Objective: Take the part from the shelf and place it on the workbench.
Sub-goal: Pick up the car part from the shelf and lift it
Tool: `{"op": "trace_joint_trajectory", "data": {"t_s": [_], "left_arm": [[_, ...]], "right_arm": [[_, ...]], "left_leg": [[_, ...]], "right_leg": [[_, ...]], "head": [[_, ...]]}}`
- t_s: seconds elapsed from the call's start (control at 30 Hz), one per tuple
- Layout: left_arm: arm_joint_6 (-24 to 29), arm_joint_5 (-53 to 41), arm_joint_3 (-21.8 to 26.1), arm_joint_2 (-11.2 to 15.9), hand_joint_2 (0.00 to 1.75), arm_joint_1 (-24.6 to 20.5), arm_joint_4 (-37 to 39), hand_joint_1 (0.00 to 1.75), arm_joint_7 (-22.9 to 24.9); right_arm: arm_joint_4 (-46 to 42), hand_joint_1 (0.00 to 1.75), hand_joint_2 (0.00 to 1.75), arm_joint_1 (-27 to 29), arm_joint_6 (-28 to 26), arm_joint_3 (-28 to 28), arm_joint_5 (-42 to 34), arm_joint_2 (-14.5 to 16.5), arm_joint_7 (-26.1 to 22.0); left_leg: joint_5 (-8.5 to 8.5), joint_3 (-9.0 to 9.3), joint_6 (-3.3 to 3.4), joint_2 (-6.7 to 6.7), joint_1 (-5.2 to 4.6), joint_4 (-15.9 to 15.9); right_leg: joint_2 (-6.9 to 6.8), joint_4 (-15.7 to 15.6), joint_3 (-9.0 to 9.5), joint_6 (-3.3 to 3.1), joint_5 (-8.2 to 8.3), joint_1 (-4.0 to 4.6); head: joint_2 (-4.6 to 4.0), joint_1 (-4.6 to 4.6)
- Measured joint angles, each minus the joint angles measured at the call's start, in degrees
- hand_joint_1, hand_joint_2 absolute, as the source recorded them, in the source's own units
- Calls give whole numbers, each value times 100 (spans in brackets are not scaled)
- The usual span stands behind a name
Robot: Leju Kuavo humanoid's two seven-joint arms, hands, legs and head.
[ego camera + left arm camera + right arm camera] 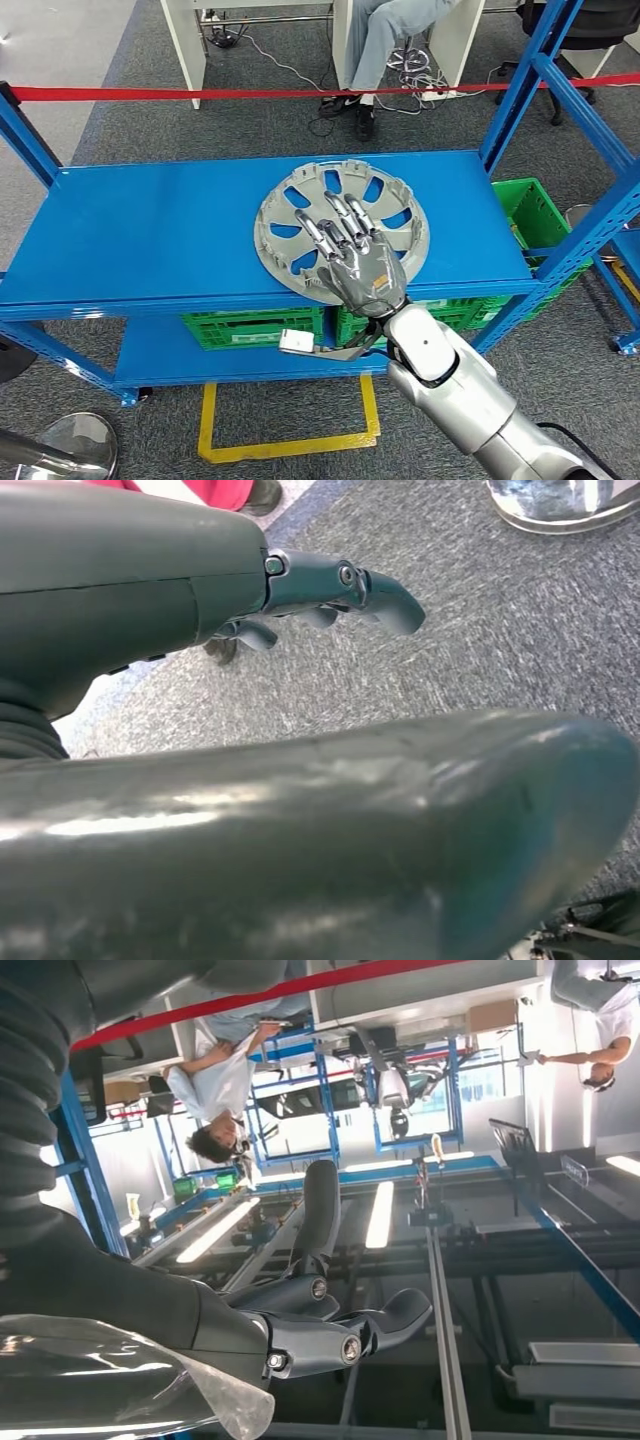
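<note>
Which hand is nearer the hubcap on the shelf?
Right. The right hand lies over the hubcap, fingers spread; the left hand hangs over carpet.

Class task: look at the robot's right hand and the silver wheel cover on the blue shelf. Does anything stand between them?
Nothing visible does. In the head view the right hand lies spread directly over the silver wheel cover on the blue shelf, in the air, not touching it.
</note>
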Motion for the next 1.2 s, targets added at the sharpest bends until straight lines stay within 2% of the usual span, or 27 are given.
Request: {"op": "trace_joint_trajectory", "data": {"t_s": [0.23,0.57,0.77,1.03,1.2], "left_arm": [[0,24,-2,6,0,-6,0,0,-49],[0,401,-51,-89,0,-137,74,0,-620],[0,314,-52,-99,0,-100,88,0,-288],[0,501,-56,-132,0,-154,167,0,-501],[0,425,-56,-152,0,-162,213,0,-469]], "right_arm": [[-27,0,175,18,0,-32,-58,1,-53],[-39,0,175,236,483,29,-770,15,-289],[537,0,175,174,964,98,-889,92,65],[1087,0,175,-86,1228,134,-899,243,279],[1292,0,175,-150,1234,138,-853,267,338]], "left_leg": [[0,0,0,0,0,0],[0,-1,0,0,0,0],[0,-3,0,0,0,0],[0,-2,0,0,0,0],[0,-3,0,0,0,0]], "right_leg": [[0,0,-1,0,0,0],[1,0,2,0,0,0],[0,0,2,0,0,0],[-1,0,2,0,0,0],[-1,0,1,0,0,0]], "head": [[0,0],[0,1],[0,0],[0,0],[0,1]]}}
